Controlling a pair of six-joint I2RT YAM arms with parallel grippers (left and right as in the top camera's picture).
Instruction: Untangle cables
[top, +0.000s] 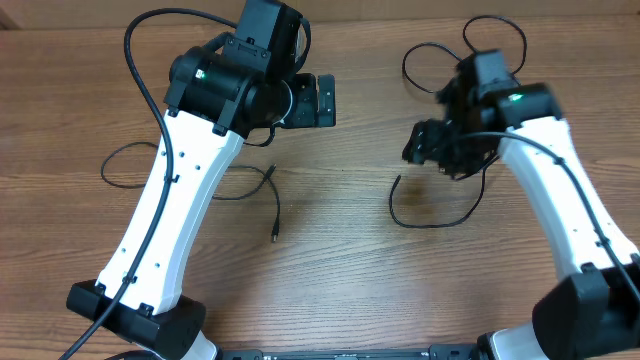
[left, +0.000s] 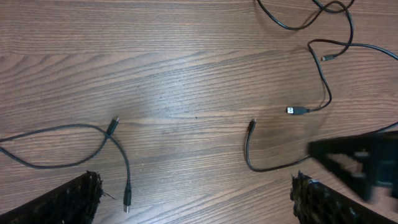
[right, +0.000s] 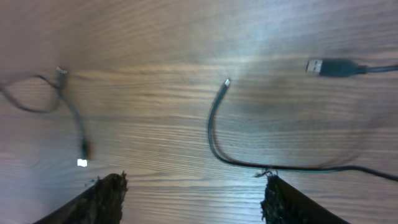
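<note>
Several thin black cables lie loose on the wooden table. One cable (top: 250, 185) loops beside the left arm and ends in a plug (left: 127, 202) near my left finger (left: 68, 202). Another cable (top: 430, 222) curves below my right gripper (top: 414, 146); in the right wrist view this cable (right: 214, 143) runs just past the tip of the right finger (right: 292, 202). More cable loops (top: 480, 35) lie at the back right, with a USB plug (right: 329, 66) in front of them. My left gripper (left: 196, 205) hangs wide open over bare wood. The right gripper (right: 193, 202) is open too, nothing between its fingers.
The thick black arm cable (top: 140, 70) arcs over the back left of the table. In the left wrist view the right gripper (left: 360, 165) shows as a blurred dark shape at the right edge. Bare wood (top: 340, 260) lies between the two arms at the front.
</note>
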